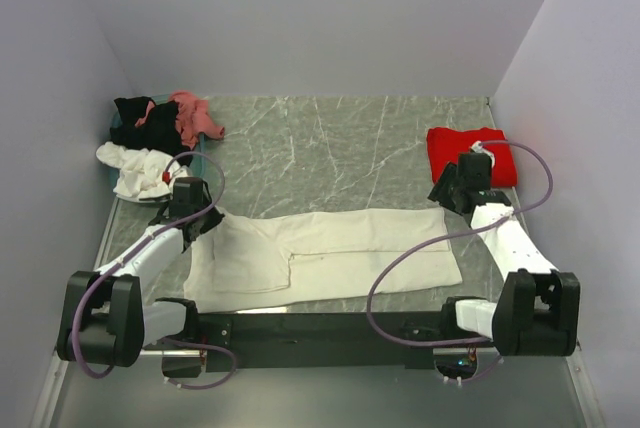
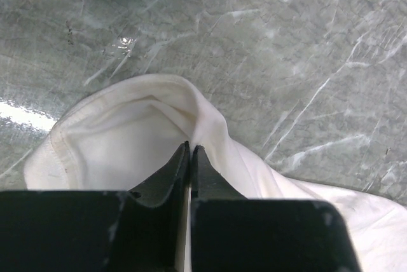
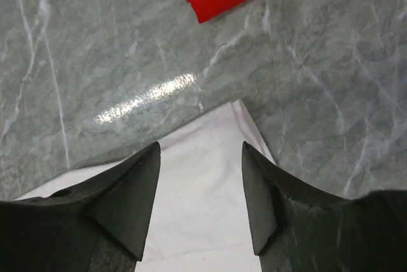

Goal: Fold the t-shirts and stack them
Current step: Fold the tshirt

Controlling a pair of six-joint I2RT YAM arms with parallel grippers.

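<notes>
Now the left arm stretches forward low over the worktop [image 1: 330, 143], and the left claw [image 2: 191, 146] is clenched on a raised fold at the left end of the cream t-shirt [image 1: 330, 253]. The right arm bends inward, the right claw [image 3: 200, 148] spread wide, grasping nothing, above that shirt's far right corner; the red t-shirt [image 1: 452, 148] lies just beyond.
</notes>
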